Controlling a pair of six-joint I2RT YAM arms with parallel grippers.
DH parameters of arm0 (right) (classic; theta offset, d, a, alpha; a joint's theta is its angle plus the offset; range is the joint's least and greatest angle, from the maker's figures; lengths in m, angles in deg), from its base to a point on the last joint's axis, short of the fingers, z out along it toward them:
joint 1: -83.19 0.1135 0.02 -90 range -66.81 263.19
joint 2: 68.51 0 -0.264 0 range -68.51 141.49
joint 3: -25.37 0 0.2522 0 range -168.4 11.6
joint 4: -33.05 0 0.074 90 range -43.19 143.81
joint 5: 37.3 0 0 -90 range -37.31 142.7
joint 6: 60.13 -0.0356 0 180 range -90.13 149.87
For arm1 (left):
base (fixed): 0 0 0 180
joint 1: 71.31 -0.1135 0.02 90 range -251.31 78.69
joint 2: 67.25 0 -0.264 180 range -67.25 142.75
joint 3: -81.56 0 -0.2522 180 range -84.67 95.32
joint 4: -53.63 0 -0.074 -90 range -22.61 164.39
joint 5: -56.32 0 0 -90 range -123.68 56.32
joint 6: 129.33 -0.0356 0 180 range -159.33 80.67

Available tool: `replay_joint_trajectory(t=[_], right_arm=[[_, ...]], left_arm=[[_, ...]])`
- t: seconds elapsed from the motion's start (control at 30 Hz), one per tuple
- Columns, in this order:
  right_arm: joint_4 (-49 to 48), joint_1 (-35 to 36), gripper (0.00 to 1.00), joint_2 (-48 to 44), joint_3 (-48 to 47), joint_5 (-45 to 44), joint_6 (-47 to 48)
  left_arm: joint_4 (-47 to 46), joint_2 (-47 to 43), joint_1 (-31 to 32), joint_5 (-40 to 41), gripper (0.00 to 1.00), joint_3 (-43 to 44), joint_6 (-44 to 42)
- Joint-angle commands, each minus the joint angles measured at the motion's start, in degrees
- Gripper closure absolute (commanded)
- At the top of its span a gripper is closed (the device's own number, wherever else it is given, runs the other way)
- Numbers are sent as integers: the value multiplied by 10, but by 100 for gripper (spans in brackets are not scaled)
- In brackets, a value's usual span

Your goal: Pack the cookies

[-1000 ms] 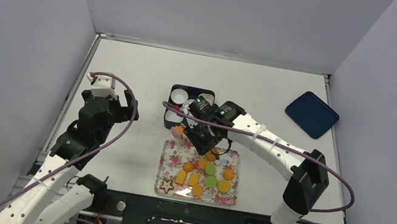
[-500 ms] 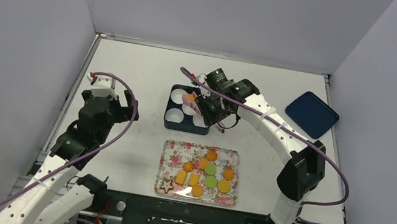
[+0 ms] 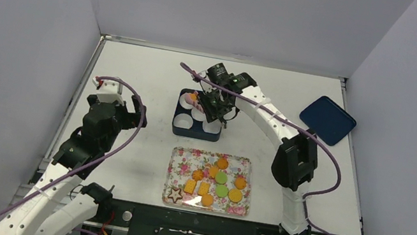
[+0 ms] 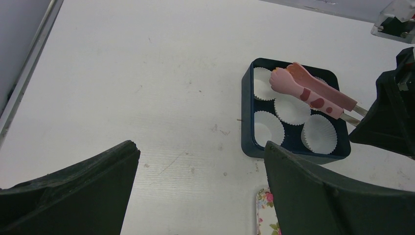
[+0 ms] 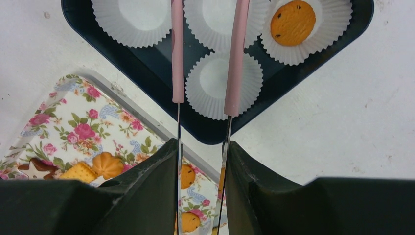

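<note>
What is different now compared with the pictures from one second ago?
The right gripper, jaws shut on the pink tongs, swung away from the floral tray and now holds the tongs over the paper cups in the dark box. The left gripper stayed open and idle; the cookies on the tray did not move.

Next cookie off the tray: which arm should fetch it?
Right. Its jaws grip the tongs over the box, just beyond the tray of cookies. The left jaws stand open and empty, off to the side.

box behind tray | cookies on tray | 1 cookie in cup | tongs over box | lid right
</note>
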Motion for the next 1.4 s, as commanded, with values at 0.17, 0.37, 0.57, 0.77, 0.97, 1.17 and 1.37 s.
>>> replay_joint_trajectory(t=[0.17,0.37,0.57,0.77,0.97,1.17,1.37], right_arm=[[-6,-8,84,39,-65,16,12],[-12,-14,82,57,-70,18,12],[-17,-16,81,72,-78,23,13],[-15,-16,80,82,-92,28,14],[-14,-16,77,87,-93,32,15],[-15,-16,71,90,-96,35,15],[-16,-16,63,89,-99,38,15]], left_arm=[[-11,-7,6,0,3,4,-6],[-11,-5,7,1,3,4,-6],[-11,-5,7,2,3,4,-7],[-10,-5,7,2,3,4,-7],[-12,-5,8,2,3,4,-7],[-12,-5,8,2,3,4,-7],[-13,-5,8,2,3,4,-8]])
